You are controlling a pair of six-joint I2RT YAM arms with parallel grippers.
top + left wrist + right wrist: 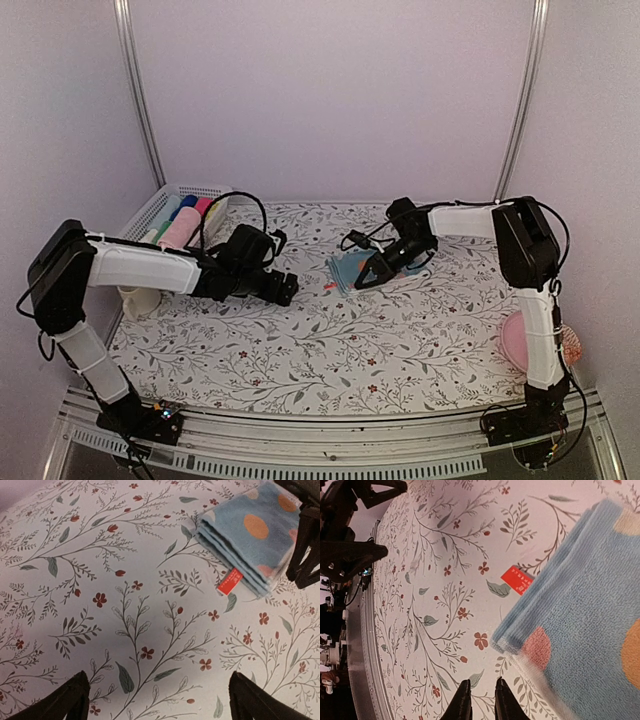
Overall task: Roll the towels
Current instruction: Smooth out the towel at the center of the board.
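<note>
A light blue towel [350, 268] with orange and pink dots lies folded in layers on the floral tablecloth, a red tag [230, 581] sticking out of its edge. My right gripper [368, 279] sits at the towel's near corner. In the right wrist view its jaws [479, 696] stand slightly open with only tablecloth between them, just beside the towel [590, 610]. My left gripper [288, 290] hovers to the left of the towel [255, 535], its fingers [70, 700] wide open and empty. A pale pink rolled cloth [180, 228] lies in the basket.
A white basket [150, 212] at the back left holds several coloured cloth rolls. A white cup [140, 300] stands under the left arm. A pink plate [512, 340] lies at the right edge behind the right arm. White walls enclose the table.
</note>
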